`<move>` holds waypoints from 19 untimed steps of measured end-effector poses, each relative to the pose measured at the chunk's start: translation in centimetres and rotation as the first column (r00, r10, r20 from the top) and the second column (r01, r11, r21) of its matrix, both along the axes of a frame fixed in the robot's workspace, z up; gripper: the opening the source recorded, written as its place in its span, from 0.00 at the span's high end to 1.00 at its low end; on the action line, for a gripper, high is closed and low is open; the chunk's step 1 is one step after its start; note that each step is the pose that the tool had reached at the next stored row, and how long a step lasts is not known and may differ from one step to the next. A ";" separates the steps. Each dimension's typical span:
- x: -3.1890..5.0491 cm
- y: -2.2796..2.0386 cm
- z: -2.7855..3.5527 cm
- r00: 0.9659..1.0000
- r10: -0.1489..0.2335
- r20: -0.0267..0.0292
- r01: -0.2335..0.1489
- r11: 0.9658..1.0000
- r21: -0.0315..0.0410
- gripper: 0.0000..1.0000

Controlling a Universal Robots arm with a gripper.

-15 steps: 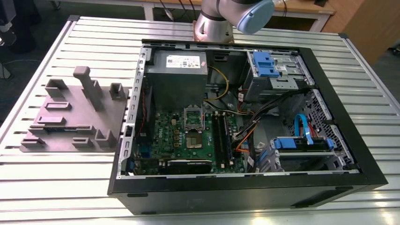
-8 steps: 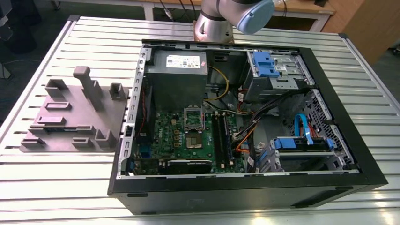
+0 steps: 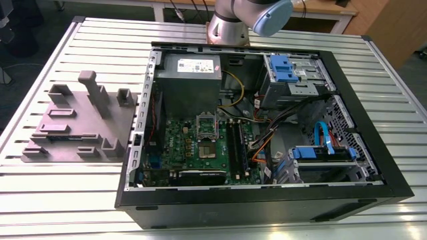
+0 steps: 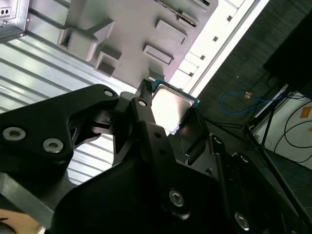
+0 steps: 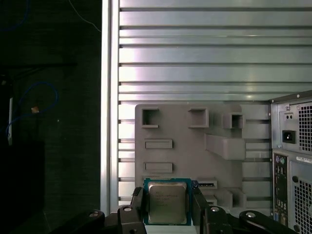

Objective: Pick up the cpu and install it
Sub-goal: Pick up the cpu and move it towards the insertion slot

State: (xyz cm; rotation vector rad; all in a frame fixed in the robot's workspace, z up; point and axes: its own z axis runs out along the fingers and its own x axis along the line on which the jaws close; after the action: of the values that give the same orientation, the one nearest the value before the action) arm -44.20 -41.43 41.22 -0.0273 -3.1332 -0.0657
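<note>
Surface: we see the slatted metal surface (image 3: 60, 200) carrying everything.
Case: the open black computer case (image 3: 267, 212) lies on it, toward the exterior view's right.
Fixture: the grey-purple plastic plate with raised blocks (image 3: 80, 125) lies just beside the case, on the exterior view's left.
Inside the case: we find the grey power-supply box (image 3: 190, 75) behind the green motherboard (image 3: 200, 150).
Cpu: the small flat square silvery cpu (image 5: 167, 202) sits between the gripper's (image 5: 168, 207) black fingers (image 5: 139, 204), with the plate behind it in the first wrist view.

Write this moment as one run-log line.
gripper: shut on cpu | cpu: held clear of grey fixture | stage: picked up, not installed
</note>
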 end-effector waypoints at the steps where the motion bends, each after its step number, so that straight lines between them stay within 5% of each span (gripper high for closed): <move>1: 0.03 0.00 -0.01 1.000 0.000 0.000 0.000 1.000 0.000 0.53; 19: 0.45 0.00 0.15 1.000 0.000 0.000 0.000 1.000 0.000 0.53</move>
State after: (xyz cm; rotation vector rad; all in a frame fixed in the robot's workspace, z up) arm -43.75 -41.43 41.37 -0.0275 -3.1334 -0.0659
